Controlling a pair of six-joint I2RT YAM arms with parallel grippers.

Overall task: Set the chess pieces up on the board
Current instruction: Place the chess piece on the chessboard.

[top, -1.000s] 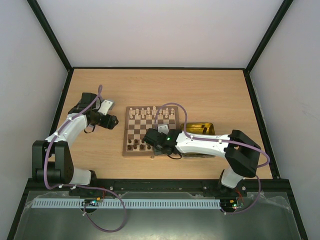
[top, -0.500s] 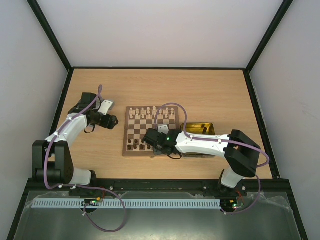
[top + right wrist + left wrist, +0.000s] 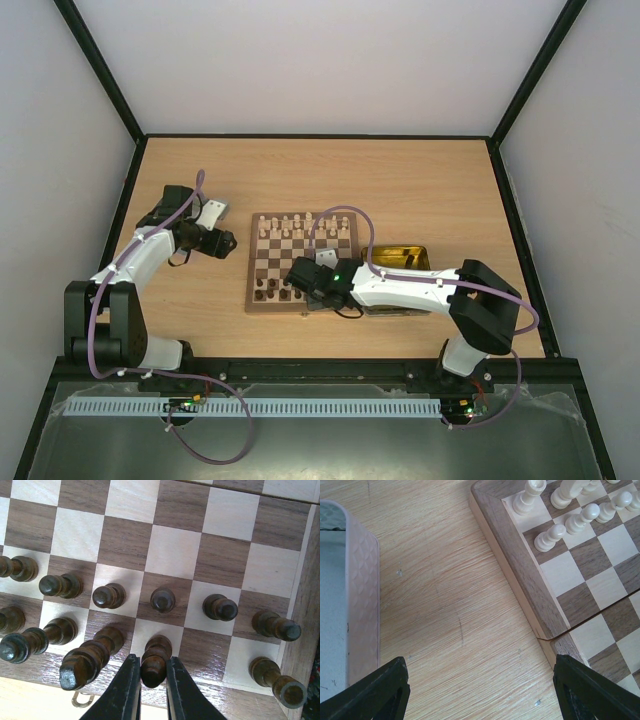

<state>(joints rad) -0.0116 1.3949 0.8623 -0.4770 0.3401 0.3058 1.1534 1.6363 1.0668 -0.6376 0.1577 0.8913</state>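
Right arm [image 3: 410, 288] hides near-right corner of board [image 3: 275, 255]; tin lid [image 3: 362, 595] cut off at left wrist view's edge.

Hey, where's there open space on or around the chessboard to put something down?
Free: the board's middle rows, between the cream pieces and the dark pieces; the table strip between tin lid and board; the wide table beyond the board. Crowded: the near rows, where the right gripper pinches a dark piece.
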